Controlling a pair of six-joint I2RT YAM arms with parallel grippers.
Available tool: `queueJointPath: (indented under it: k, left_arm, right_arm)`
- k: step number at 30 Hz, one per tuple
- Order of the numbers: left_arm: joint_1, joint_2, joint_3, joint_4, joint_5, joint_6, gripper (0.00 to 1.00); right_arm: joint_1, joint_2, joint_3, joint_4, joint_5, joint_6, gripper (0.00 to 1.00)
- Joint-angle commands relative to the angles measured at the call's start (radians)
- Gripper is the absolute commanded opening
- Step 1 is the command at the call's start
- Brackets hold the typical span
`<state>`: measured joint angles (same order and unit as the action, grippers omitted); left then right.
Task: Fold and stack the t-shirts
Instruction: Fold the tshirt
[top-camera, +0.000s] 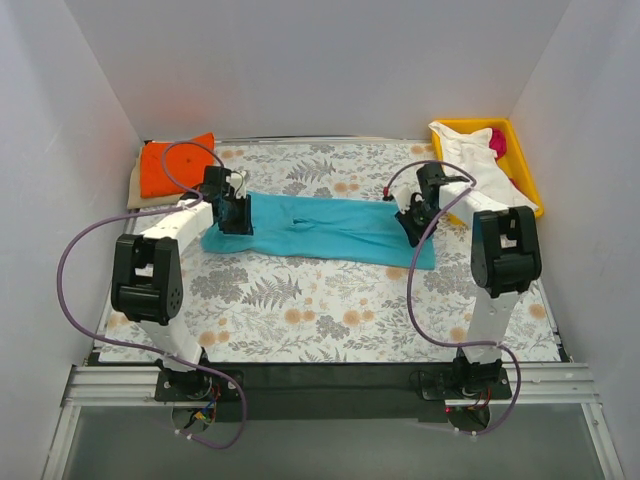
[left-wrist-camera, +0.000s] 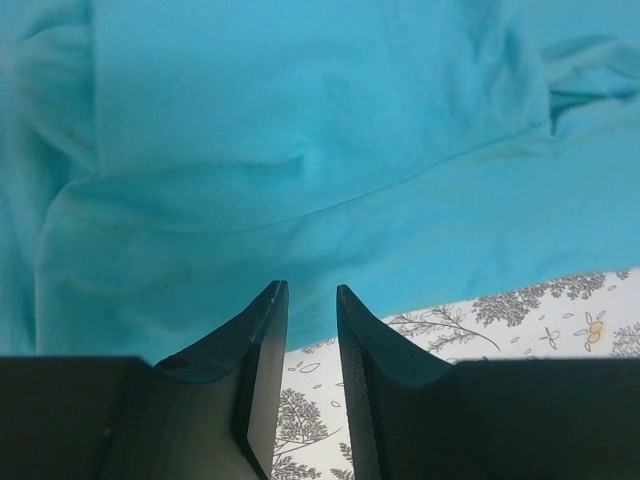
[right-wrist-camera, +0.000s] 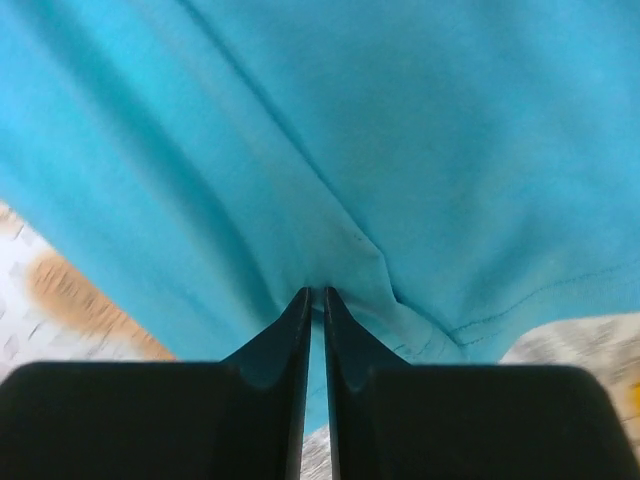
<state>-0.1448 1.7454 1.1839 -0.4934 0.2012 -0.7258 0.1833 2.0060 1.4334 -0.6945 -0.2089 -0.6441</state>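
A teal-blue t-shirt (top-camera: 325, 228) lies as a long folded band across the middle of the floral cloth. My left gripper (top-camera: 237, 213) is at its left end. In the left wrist view that gripper (left-wrist-camera: 310, 292) is open by a narrow gap with nothing in it, its tips at the teal t-shirt's (left-wrist-camera: 300, 130) near hem. My right gripper (top-camera: 410, 228) is at the right end. The right wrist view shows this gripper (right-wrist-camera: 316, 293) shut on a puckered fold of the teal t-shirt (right-wrist-camera: 400, 130). A folded orange t-shirt (top-camera: 175, 165) sits at the back left.
A yellow tray (top-camera: 523, 170) at the back right holds a white t-shirt (top-camera: 468, 158) and a bit of magenta t-shirt (top-camera: 497, 143). The orange t-shirt rests on a pale folded cloth (top-camera: 140, 192). White walls close in three sides. The floral table cloth (top-camera: 320, 310) covers the whole table top.
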Motion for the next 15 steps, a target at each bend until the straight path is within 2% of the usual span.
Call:
queueJointPath:
  k: [1, 2, 6, 11, 15]
  left_arm:
    - [0.017, -0.050, -0.018, 0.003, -0.062, -0.035, 0.26]
    - [0.017, -0.049, -0.021, 0.004, -0.063, -0.035, 0.26]
    - [0.017, -0.018, -0.009, 0.012, -0.002, -0.017, 0.26]
    - [0.016, 0.058, 0.051, 0.027, 0.024, 0.000, 0.25]
    - [0.005, 0.147, 0.114, 0.070, -0.019, 0.017, 0.25]
  right_arm:
    - [0.022, -0.140, -0.190, -0.089, -0.004, -0.029, 0.14]
    - [0.047, -0.182, -0.287, -0.095, -0.013, -0.032, 0.14]
    - [0.156, -0.358, -0.439, -0.158, -0.056, -0.066, 0.13]
    - [0.154, -0.437, -0.369, -0.246, -0.122, -0.060, 0.16]
    - [0.128, -0.386, -0.275, -0.240, -0.118, -0.058, 0.17]
